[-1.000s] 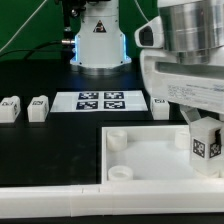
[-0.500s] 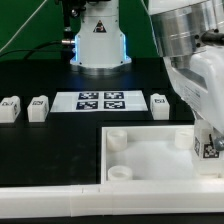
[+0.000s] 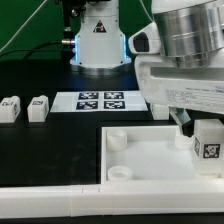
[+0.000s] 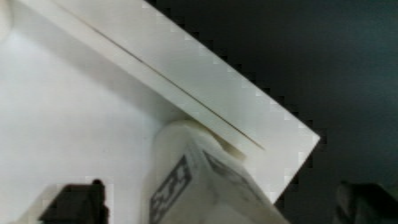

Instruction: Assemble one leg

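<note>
My gripper [image 3: 202, 136] is at the exterior view's right, open around a leg [image 3: 208, 148], a small white block with a black-and-white tag. The leg is over the right near corner of the large white tray [image 3: 150, 165]. In the wrist view the leg [image 4: 205, 185] stands between my two dark fingers [image 4: 75, 202], with the tray [image 4: 71, 100] under it. Two more legs [image 3: 9, 108] [image 3: 38, 107] stand on the black table at the left. Whether the leg between my fingers touches the tray cannot be told.
The marker board [image 3: 100, 101] lies flat behind the tray. The robot base [image 3: 98, 40] stands at the back. The tray has round corner sockets [image 3: 116, 139] [image 3: 119, 172] on its left side. A white strip [image 3: 60, 195] runs along the near edge.
The wrist has swung back over the tray's right side and now partly hides the leg that stood to the right of the marker board. The leg between my fingers stays near the same corner.
</note>
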Robot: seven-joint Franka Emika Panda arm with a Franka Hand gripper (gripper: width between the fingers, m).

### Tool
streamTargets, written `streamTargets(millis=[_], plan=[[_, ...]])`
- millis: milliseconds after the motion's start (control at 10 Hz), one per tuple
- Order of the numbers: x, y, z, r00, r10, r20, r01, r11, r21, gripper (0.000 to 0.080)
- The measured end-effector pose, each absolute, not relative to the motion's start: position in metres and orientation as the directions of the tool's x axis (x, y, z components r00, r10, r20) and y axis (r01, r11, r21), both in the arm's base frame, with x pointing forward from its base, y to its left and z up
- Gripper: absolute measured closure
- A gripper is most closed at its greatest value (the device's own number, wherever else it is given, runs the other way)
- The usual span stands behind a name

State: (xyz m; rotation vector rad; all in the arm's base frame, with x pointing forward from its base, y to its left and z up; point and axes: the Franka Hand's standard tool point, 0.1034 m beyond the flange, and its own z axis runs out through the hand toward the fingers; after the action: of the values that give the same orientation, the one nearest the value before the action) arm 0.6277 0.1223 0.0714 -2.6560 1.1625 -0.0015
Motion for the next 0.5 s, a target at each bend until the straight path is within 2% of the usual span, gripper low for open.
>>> streamTargets(millis=[200,300,500], plan=[[0.6278,0.1208,0.0712,0.823,-0.567,-0.044,-0.560,-0.795,-0.231,0.0150],[0.6285,0.1205,0.0718,0.890,-0.455,-0.009,-0.446,-0.868,-0.217,0.0150],[0.6370,0.1198,0.0763,0.986,-0.142,0.084,-0.129,-0.981,-0.145,0.0150]])
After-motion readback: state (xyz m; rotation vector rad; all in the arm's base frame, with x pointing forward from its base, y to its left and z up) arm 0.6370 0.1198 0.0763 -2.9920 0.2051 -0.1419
